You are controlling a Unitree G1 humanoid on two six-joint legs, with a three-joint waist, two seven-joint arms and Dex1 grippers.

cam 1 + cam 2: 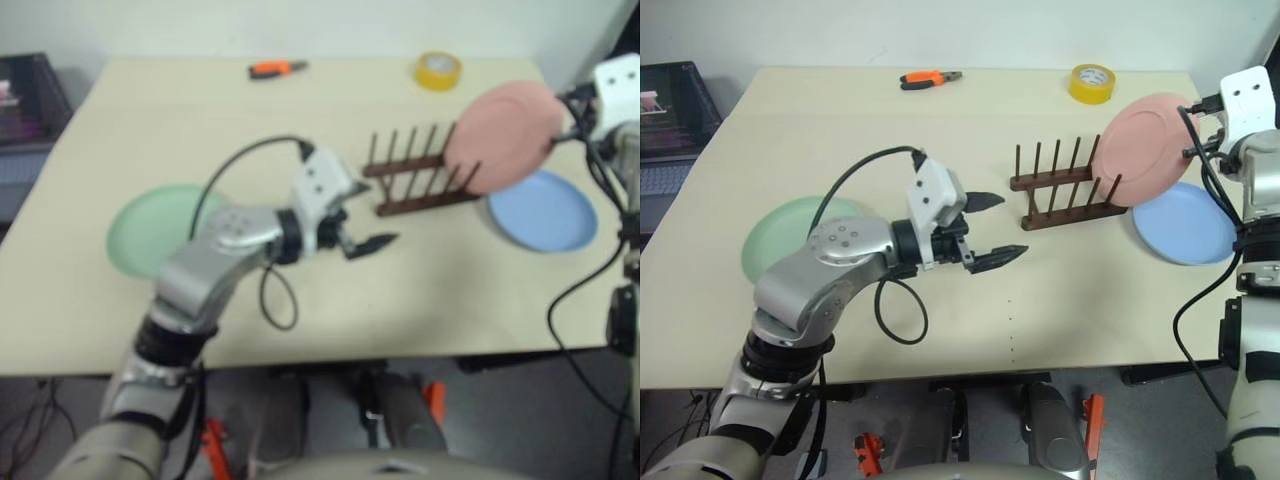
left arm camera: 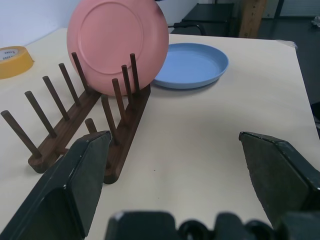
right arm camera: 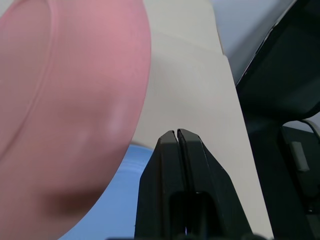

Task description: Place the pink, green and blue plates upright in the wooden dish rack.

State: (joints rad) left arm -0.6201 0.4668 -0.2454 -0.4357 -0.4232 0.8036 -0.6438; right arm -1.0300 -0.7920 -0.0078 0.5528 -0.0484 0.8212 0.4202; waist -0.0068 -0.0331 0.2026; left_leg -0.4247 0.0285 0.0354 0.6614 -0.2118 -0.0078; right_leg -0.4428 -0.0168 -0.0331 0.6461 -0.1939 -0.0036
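While the pink plate (image 1: pixel 1150 145) stands in the rack (image 1: pixel 1065 190), our right hand (image 3: pixel 176 135) is pressed together at its three o'clock, left hand (image 1: pixel 985 230) spread.

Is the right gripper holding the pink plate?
No: the right gripper is shut on nothing beside the pink plate, which stands upright in the rack.

Pink plate (image 2: pixel 118 42) upright among wooden rack (image 2: pixel 80 125) pegs, blue plate (image 2: pixel 192 65) beside.

No readable text or labels anywhere.
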